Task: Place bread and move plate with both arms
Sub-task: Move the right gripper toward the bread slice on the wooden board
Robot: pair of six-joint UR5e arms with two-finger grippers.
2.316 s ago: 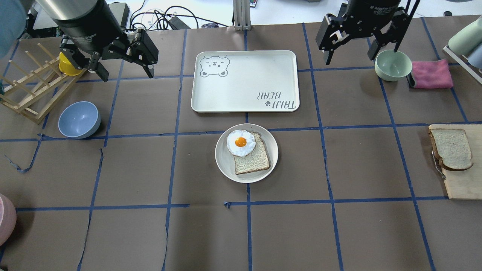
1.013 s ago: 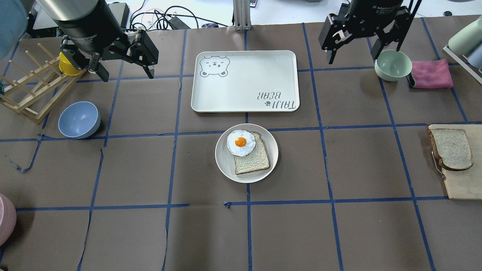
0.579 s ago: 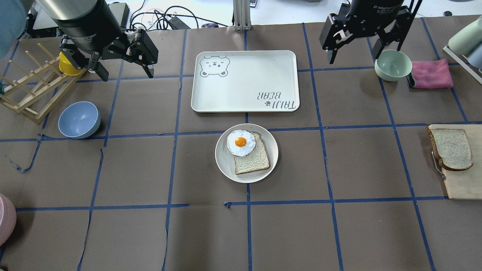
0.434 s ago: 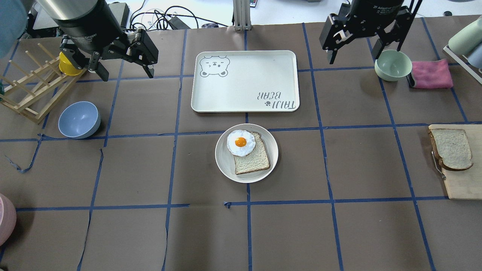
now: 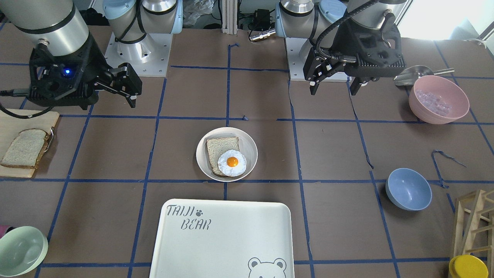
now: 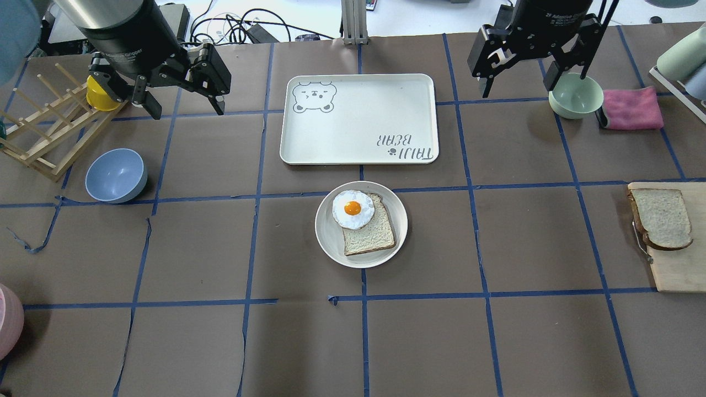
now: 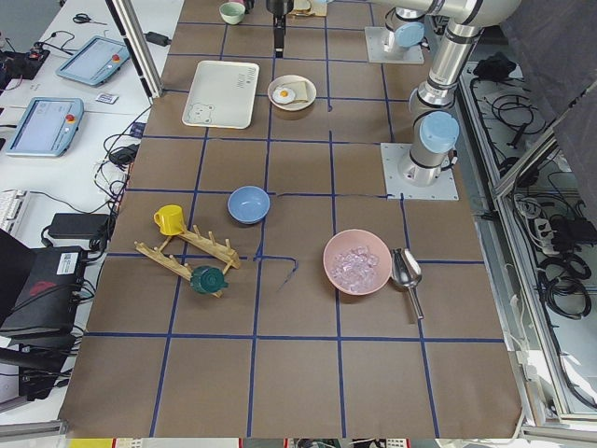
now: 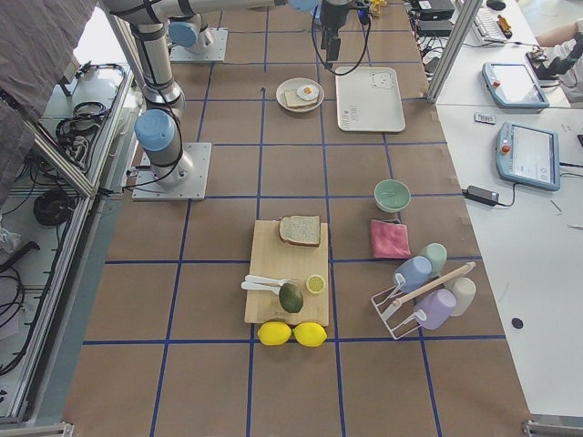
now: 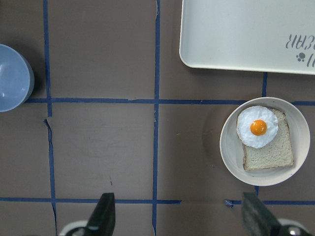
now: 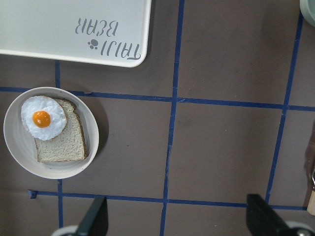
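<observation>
A: Item one, the plate [image 6: 329, 234]?
B: Round, cream-white, raised rim. It sits mid-tabletop [image 6: 220, 248], just on the robot's side of the TAIJI BEAR tray [image 6: 358, 118]. Contents: one thin square slice [image 6: 372, 234], with a fried egg [image 6: 353, 209] lying on its corner toward the tray.
A: The bread [image 6: 661, 216]?
B: Thick speckled slice with a dark crust. It lies flat on a wooden board [image 6: 678, 270] at the tabletop's right edge, well apart from the plate. Neither tool touches it.
A: Bowls?
B: Three. The blue bowl [image 6: 116, 175] is on the left side, near a wooden rack [image 6: 44, 132] with a yellow cup [image 6: 99, 94] on it. The pale green bowl [image 6: 575, 95] is far right, with a pink cloth [image 6: 631, 107] just beside it. The pink bowl [image 5: 444, 116], at the robot's near left, holds clear cubes [image 5: 432, 101], and a metal scoop [image 5: 415, 73] lies just beside it.
A: Left tool [image 6: 186, 110]?
B: Raised well above the tabletop's left half, released, fingers spread wide and carrying nothing.
A: Right tool [image 6: 517, 89]?
B: Raised above the right half, likewise released, fingers wide apart with nothing between them.
</observation>
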